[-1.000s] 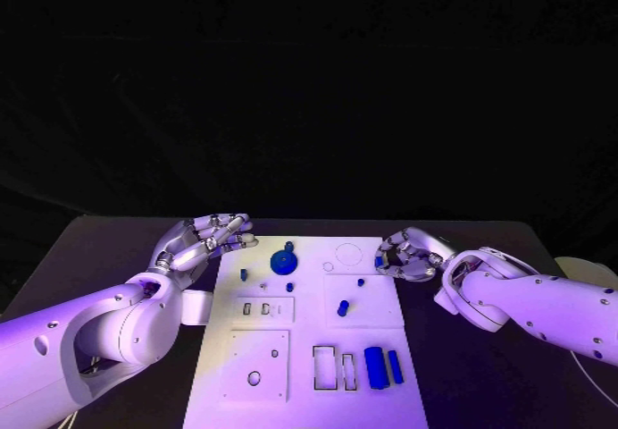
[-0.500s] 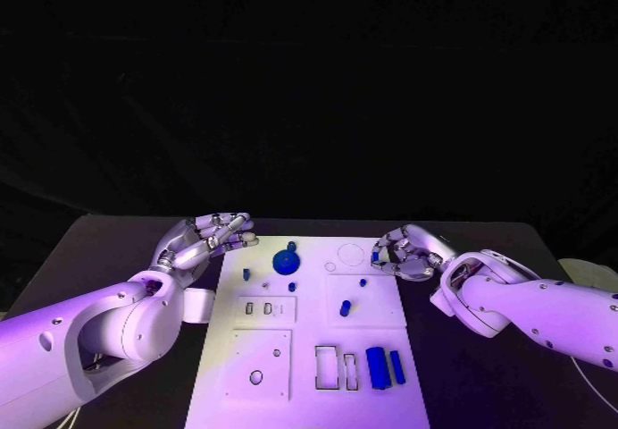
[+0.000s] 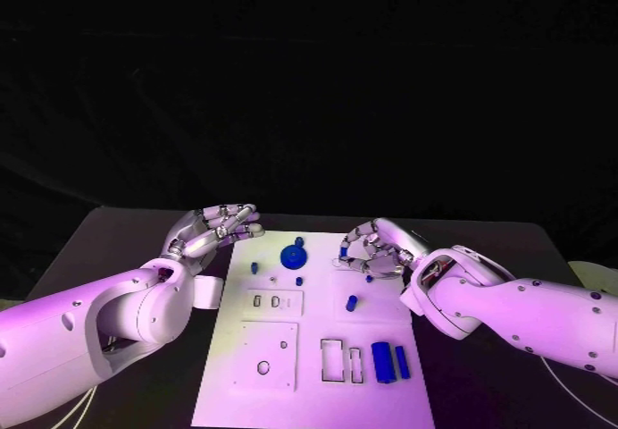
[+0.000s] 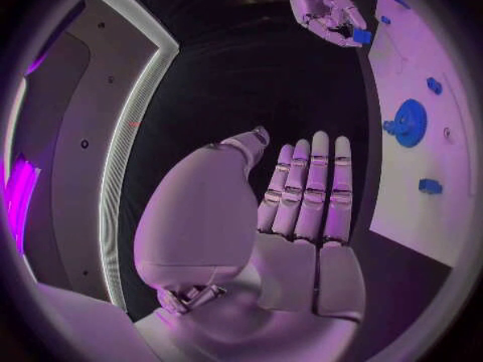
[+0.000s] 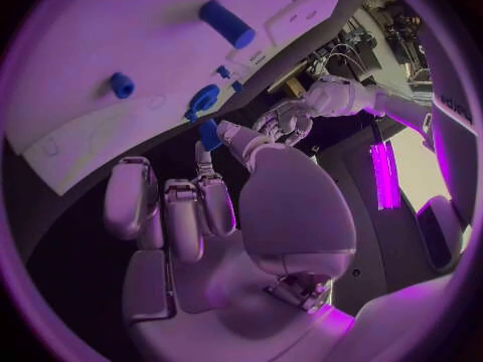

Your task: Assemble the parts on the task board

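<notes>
Part: small blue piece (image 5: 208,133) pinched in right hand (image 3: 373,252) fingertips, above task board (image 3: 309,375) far edge.
Left hand (image 3: 212,230): fingers spread, holding nothing, beside board's far left corner.

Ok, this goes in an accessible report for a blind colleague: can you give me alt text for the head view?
The robot's right hand pinches a small blue part over the far end of the white task board. The left hand hovers open beside the board's far left corner, and other blue parts, including a round disc, sit on the board.
</notes>
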